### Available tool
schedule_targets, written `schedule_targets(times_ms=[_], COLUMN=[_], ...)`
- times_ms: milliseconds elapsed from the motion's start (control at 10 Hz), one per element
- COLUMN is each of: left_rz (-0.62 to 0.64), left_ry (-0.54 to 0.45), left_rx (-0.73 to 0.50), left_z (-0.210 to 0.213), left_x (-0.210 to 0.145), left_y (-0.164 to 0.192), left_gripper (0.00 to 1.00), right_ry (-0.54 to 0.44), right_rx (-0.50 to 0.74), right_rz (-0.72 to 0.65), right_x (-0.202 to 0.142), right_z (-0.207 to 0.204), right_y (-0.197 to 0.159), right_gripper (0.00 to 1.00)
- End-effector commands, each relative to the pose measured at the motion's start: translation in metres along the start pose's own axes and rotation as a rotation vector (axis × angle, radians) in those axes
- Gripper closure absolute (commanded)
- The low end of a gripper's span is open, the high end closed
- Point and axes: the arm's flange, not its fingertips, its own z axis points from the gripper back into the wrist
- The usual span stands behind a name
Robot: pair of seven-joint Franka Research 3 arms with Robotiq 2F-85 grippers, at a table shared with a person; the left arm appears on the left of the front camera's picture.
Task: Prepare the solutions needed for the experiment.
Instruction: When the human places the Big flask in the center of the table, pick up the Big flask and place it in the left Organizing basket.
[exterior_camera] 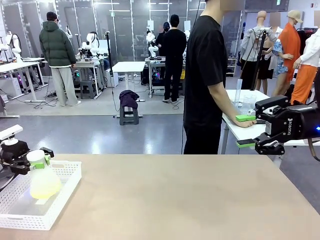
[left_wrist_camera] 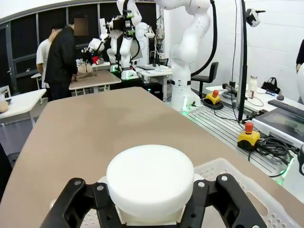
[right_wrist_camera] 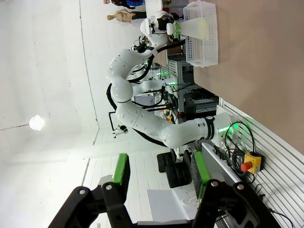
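Observation:
A frosted conical flask (exterior_camera: 44,181) sits inside a white basket tray (exterior_camera: 62,201) at the table's near left corner. The solutions (exterior_camera: 46,190) show as a shallow pale yellow-green layer in its base. My left gripper (exterior_camera: 34,161) is shut on the flask's neck, just below its round white cap (exterior_camera: 36,158). In the left wrist view that cap (left_wrist_camera: 150,176) sits between the black fingers (left_wrist_camera: 78,199). My right gripper (exterior_camera: 248,131) hovers open and empty above the table's far right edge. Its green pads (right_wrist_camera: 120,174) stand well apart in the right wrist view, where the flask (right_wrist_camera: 197,26) is far off.
A person in a black shirt (exterior_camera: 204,75) stands beyond the far edge and rests a hand (exterior_camera: 246,123) on a white table behind. The tan tabletop (exterior_camera: 175,195) stretches bare between the tray and my right gripper. The tray's perforated wall (left_wrist_camera: 268,209) rises beside my left gripper.

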Motion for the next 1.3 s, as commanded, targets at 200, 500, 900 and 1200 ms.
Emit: schedule_targets(times_ms=[200,500,900,1200], left_rz=[0.010,-0.023,-0.028,-0.021], left_ry=[0.028,0.036,0.006,0.000], left_rx=[-0.009,-0.043,-0.093,-0.087], left_z=[-0.005,-0.005,-0.006,-0.003], left_x=[-0.010,-0.019,-0.020,-0.019], left_y=[-0.008,-0.008,-0.012,-0.014], left_gripper=[0.77,0.77,0.53,0.18], right_ry=[0.006,0.006,0.006,0.006], right_rx=[-0.003,-0.003,-0.003,-0.003], right_rz=[0.008,0.008,0.008,0.008], right_x=[0.000,0.000,0.000,0.000], right_z=[0.001,0.001,0.001,0.001], right_y=[0.000,0.000,0.000,0.000], right_gripper=[0.34,0.34,0.34,0.34])
